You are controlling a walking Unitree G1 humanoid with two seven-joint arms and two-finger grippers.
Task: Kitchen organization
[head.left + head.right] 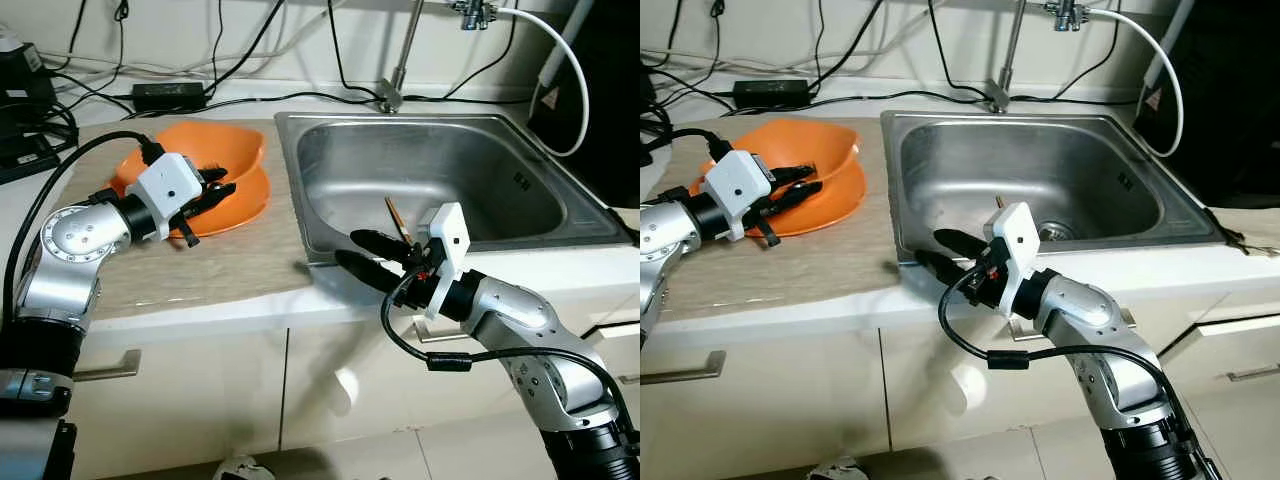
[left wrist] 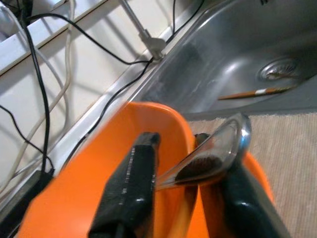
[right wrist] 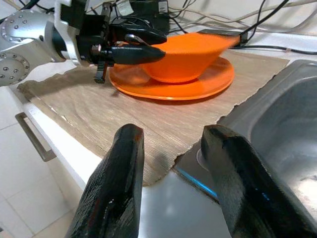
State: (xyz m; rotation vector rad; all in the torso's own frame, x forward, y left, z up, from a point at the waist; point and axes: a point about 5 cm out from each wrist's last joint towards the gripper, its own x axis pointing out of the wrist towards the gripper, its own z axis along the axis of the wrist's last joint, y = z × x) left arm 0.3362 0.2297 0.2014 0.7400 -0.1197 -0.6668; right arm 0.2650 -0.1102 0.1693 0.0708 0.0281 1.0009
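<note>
On the left side of the table (image 1: pixel 230 270) a woven mat (image 1: pixel 240 255) carries an orange plate (image 1: pixel 245 205) with an orange bowl (image 1: pixel 225 150) standing on it. The left pincer (image 1: pixel 215 188) hangs over the bowl's near rim, clenched on the rim and a metal spoon (image 2: pixel 218 148); in the left wrist view the spoon's bowl sticks out past the fingertips, across the orange bowl's rim and beyond its outer side. To the right lies the steel sink (image 1: pixel 450 185), with a single thin chopstick (image 1: pixel 397 220) lying in the basin near the drain. The right pincer (image 1: pixel 370 255) hovers at the sink's near left corner, released and empty, its fingers spread wide and pointing left across the mat.

The step in hand looks like dropping the spoon into the bowl. To do it well, the left pincer should keep both clenched on the way up, so the spoon stays put instead of sliding off the rim. The bowl is held by its rim between the left pincer's fingers and looks tilted, so a loose grip could tip it; the fingers should stay closed on it. The right arm is best kept away from the mat edge, since the pincer could snag the weave and drag the plate.
</note>
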